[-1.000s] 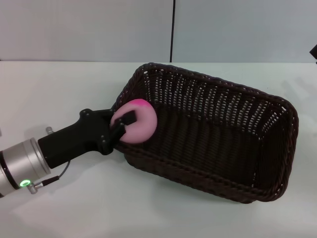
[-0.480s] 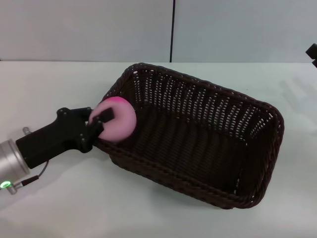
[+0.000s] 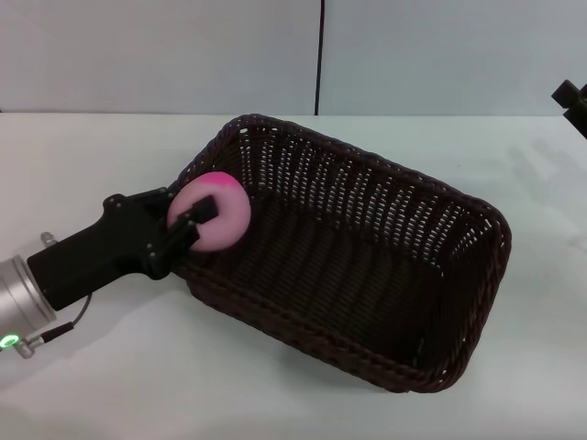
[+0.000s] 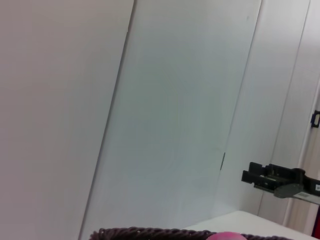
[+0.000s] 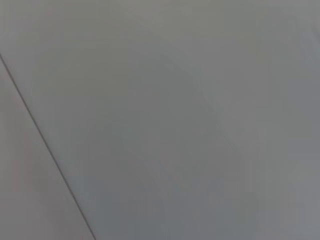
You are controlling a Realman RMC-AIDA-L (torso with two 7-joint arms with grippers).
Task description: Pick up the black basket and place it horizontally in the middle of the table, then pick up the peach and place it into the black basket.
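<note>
The black basket [image 3: 367, 197] lies at a slant on the white table [image 3: 110, 367], its long axis running from upper left to lower right. My left gripper [image 3: 207, 214] is shut on the pale pink peach [image 3: 227, 203] and holds it at the basket's left end, just over the rim. One black finger [image 3: 196, 218] crosses the front of the peach. The left wrist view shows the basket's rim [image 4: 150, 233] and the top of the peach [image 4: 227, 236]. My right gripper [image 3: 570, 99] shows only at the far right edge, off the table; it also shows in the left wrist view [image 4: 272, 179].
Grey wall panels with a dark vertical seam [image 3: 320, 55] stand behind the table. White tabletop lies in front of the basket and to its left and right. The right wrist view shows only a grey wall.
My left gripper has moved left with the peach. The basket has slid left with it and turned a little, its right end swinging nearer.
</note>
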